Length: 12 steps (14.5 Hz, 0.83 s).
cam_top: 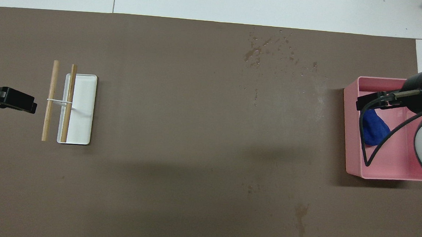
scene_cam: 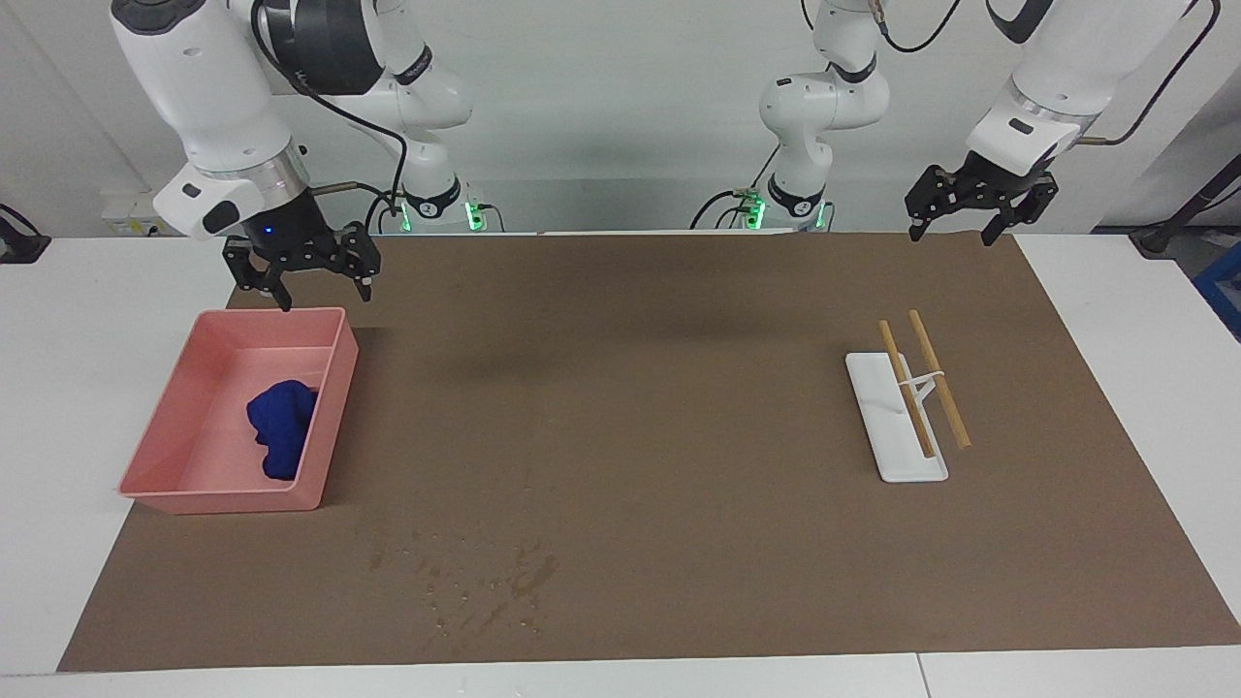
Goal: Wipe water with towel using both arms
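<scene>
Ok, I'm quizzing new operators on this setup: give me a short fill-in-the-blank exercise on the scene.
1. The blue towel lies in the ____ tray.
2. The right gripper hangs over that tray's edge nearest the ____.
3. The water lies ____ from the robots than the tray.

Missing words: pink; robots; farther

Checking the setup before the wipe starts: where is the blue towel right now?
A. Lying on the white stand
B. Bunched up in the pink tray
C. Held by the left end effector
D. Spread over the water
B: the blue towel lies crumpled inside the pink tray, while the water sits uncovered on the brown mat, farther from the robots.
</scene>
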{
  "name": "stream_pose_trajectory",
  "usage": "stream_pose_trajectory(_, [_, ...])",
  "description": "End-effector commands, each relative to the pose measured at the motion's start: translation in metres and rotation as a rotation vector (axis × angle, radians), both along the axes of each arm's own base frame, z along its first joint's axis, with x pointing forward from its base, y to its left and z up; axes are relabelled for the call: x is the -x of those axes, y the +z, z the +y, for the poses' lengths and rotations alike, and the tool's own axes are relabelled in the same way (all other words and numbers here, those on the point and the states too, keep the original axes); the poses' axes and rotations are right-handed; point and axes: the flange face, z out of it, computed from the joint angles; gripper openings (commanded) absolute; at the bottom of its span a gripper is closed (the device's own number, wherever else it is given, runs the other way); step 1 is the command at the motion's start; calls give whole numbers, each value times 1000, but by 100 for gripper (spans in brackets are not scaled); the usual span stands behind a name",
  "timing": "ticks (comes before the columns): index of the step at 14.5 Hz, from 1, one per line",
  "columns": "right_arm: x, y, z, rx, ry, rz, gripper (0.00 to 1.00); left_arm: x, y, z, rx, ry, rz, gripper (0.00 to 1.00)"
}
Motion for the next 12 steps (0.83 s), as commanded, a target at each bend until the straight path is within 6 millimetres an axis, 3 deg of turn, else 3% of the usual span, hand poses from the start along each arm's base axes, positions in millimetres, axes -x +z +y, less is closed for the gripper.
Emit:
stream_pose_trajectory(1, [-2,-1,-8,-22,-36,2,100,9,1,1,-18,-14,5,100])
stream_pose_trajectory(12, [-4,1,-9,-84,-51,-14,100,9,1,1,-18,-14,5,100])
